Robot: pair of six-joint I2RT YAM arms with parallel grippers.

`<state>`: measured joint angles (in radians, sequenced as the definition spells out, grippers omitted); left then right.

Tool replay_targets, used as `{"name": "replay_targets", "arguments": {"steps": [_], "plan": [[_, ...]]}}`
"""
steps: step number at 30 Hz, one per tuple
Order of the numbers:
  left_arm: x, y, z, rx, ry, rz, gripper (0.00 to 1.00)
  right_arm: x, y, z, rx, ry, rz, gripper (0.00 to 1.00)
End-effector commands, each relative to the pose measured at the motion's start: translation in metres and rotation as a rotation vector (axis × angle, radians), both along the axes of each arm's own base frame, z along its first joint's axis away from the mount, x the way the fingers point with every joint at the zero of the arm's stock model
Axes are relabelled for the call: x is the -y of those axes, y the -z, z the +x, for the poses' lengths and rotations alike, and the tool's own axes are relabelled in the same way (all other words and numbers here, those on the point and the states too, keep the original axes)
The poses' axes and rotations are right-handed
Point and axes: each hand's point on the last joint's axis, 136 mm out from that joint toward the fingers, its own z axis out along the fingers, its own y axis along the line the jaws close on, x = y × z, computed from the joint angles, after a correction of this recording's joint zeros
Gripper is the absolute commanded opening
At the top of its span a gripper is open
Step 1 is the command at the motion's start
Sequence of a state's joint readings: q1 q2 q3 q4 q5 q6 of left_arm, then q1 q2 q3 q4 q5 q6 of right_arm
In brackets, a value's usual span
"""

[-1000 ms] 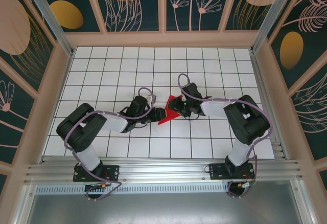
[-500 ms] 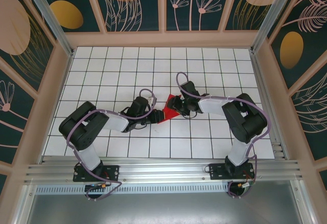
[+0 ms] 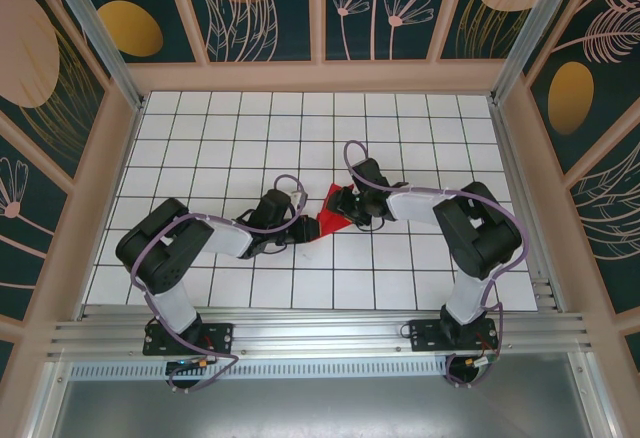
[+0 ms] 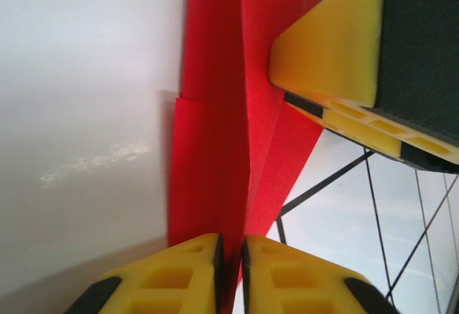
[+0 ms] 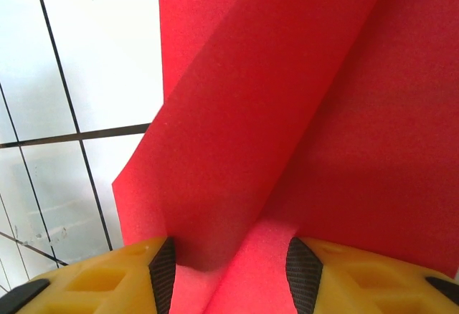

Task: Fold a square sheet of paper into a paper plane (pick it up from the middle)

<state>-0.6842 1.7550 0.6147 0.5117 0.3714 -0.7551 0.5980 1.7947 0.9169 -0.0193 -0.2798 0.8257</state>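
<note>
Arm on the left: reaches from its base at the near edge toward the middle of the table (image 3: 200, 148), with the forearm low over the white tiles and the wrist pointing right.
Left gripper (image 3: 305, 226): clamped on the paper plane. In the left wrist view its two yellow fingertips (image 4: 190, 271) stand side by side with only a thin slit between them, and the red fold runs down into that slit.
Paper plane (image 3: 330, 220): bright red and partly folded. It lies between the two grippers, straight ahead of the left fingertips and just in front of the right ones. From the left fingertips a raised centre ridge (image 4: 244, 135) runs forward. The flap on its left lies flat on the white tile. The flap on its right passes behind the other gripper's yellow finger (image 4: 330, 41) and ends at a black grid line.
Right gripper (image 3: 346, 208): jaws stand well apart. In the right wrist view a yellow finger (image 5: 100, 282) sits at each lower corner, and a creased trough of the red paper (image 5: 301, 113) fills the gap between the dark pads. The paper meets both pads, but I cannot tell whether they press it or merely flank it.
Arm on the right: bends from its base at the near edge inward, with the forearm pointing left toward the paper.
</note>
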Motion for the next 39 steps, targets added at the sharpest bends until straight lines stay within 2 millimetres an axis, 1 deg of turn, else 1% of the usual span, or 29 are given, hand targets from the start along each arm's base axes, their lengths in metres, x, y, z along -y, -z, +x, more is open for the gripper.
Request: {"name": "replay_targets", "arguments": {"steps": [1,2,3,5,7,10,14,17,23,24,25,28,30,34,39], "plan": [[-0.010,0.001,-0.001,-0.016,-0.023,0.050,0.24,0.054,0.072,-0.040,-0.186,0.063,-0.275,0.50],[-0.011,-0.010,0.003,0.013,-0.043,0.040,0.27,0.055,0.072,-0.040,-0.187,0.066,-0.288,0.50],[-0.014,-0.016,0.006,0.031,-0.064,0.037,0.27,0.057,0.073,-0.041,-0.186,0.068,-0.298,0.50],[-0.018,-0.032,0.013,0.082,-0.110,0.021,0.27,0.060,0.075,-0.042,-0.189,0.077,-0.317,0.48],[-0.018,-0.044,0.018,0.119,-0.133,-0.009,0.27,0.062,0.076,-0.043,-0.191,0.081,-0.330,0.47],[-0.014,-0.053,0.020,0.139,-0.127,-0.049,0.27,0.063,0.078,-0.045,-0.197,0.088,-0.346,0.46],[-0.001,-0.057,0.017,0.128,-0.082,-0.111,0.25,0.063,0.081,-0.047,-0.211,0.091,-0.347,0.45],[0.006,-0.056,0.013,0.113,-0.046,-0.143,0.24,0.063,0.085,-0.049,-0.222,0.085,-0.350,0.46],[0.017,-0.046,0.013,0.082,-0.001,-0.146,0.20,0.064,0.091,-0.055,-0.253,0.092,-0.351,0.47],[0.018,-0.048,0.014,0.084,0.004,-0.150,0.20,0.064,0.091,-0.056,-0.256,0.092,-0.350,0.47],[0.018,-0.036,0.014,0.060,0.006,-0.130,0.19,0.064,0.091,-0.056,-0.258,0.093,-0.347,0.47],[0.021,-0.029,0.015,0.044,0.013,-0.121,0.19,0.064,0.091,-0.057,-0.260,0.096,-0.345,0.47],[0.020,-0.023,0.018,0.035,0.000,-0.097,0.19,0.063,0.090,-0.056,-0.258,0.095,-0.344,0.47],[0.008,-0.006,0.025,0.020,-0.062,-0.006,0.17,0.064,0.088,-0.056,-0.255,0.096,-0.340,0.47],[0.004,0.001,0.024,0.006,-0.083,0.010,0.14,0.062,0.084,-0.055,-0.243,0.094,-0.321,0.47]]}}
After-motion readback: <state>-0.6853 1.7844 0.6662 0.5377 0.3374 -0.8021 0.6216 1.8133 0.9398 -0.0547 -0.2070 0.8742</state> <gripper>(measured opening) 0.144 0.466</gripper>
